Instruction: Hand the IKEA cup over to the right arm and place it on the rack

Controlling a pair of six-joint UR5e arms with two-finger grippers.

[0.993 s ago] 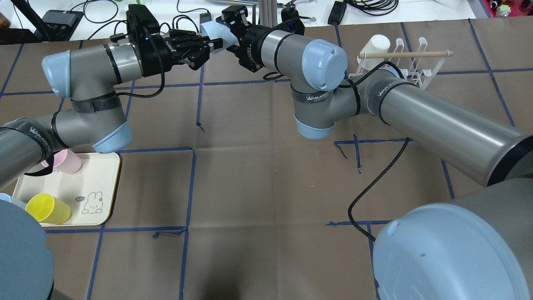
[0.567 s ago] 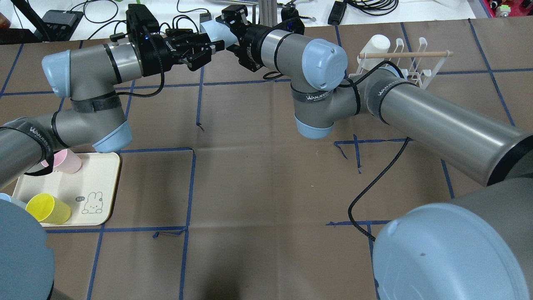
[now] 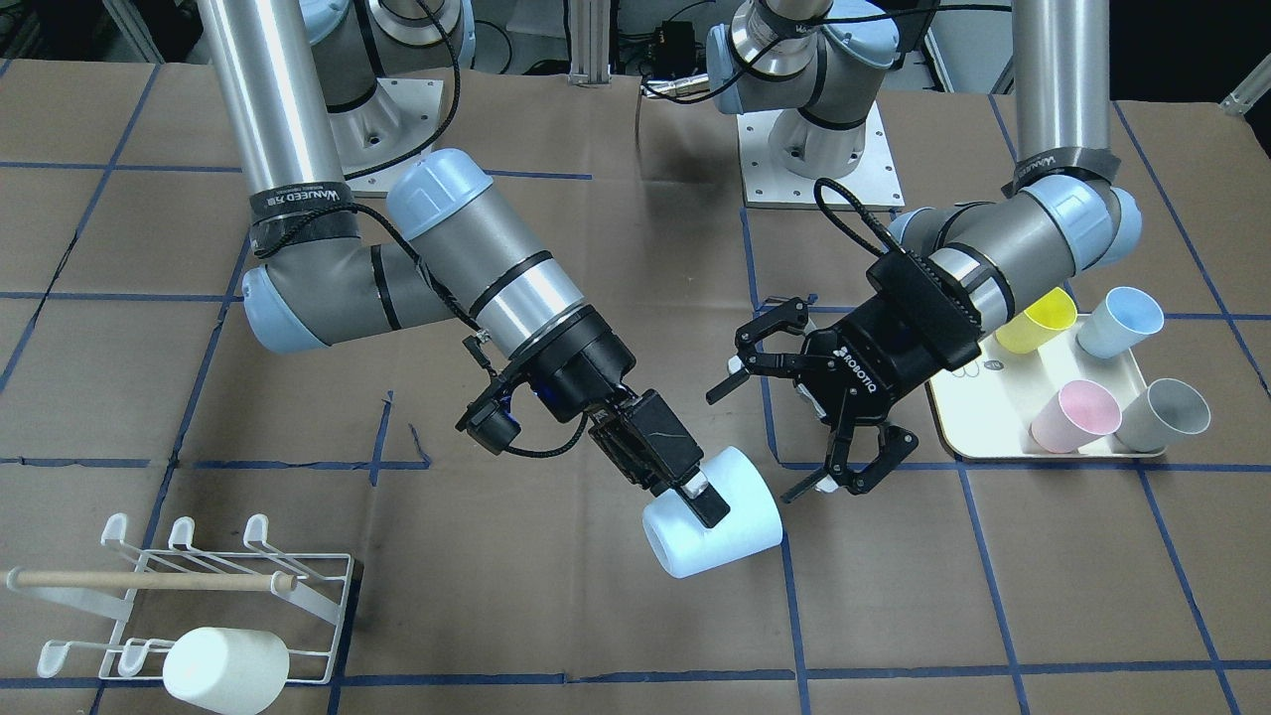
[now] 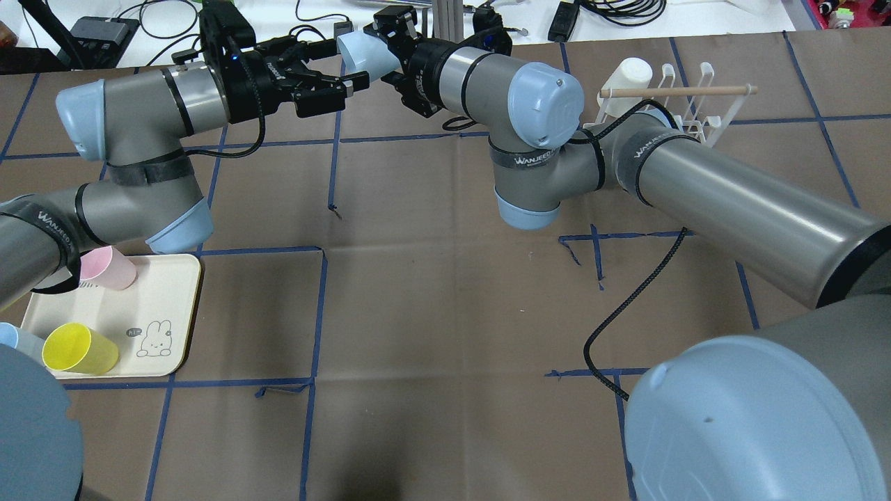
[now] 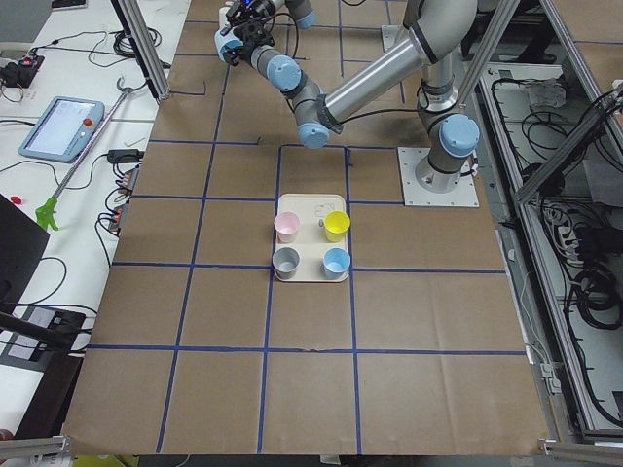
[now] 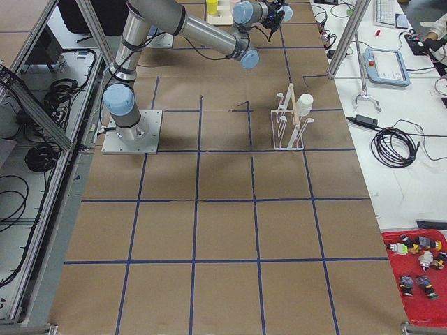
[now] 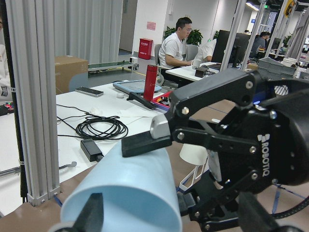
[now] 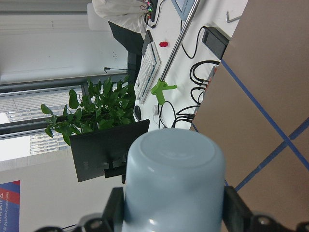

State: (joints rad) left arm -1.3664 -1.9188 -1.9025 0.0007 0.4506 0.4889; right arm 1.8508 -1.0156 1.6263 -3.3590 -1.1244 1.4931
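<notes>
Right gripper (image 3: 701, 500) clamped on pale-blue cup (image 3: 740, 516), smooth, tapered, lying sideways, left gripper (image 3: 752, 446) spread wide, empty

ROBOTIQ, white letters, on left gripper (image 3: 757, 443), centre-right of front view. WANJEED on black strap (image 3: 298, 202), upper left, around the arm.

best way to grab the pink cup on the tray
Probably pinch the pink cup at its rim, one finger inside, coming from above with the left pincer: it stands upright, mouth open, and the grey cup crowds its side.
</notes>
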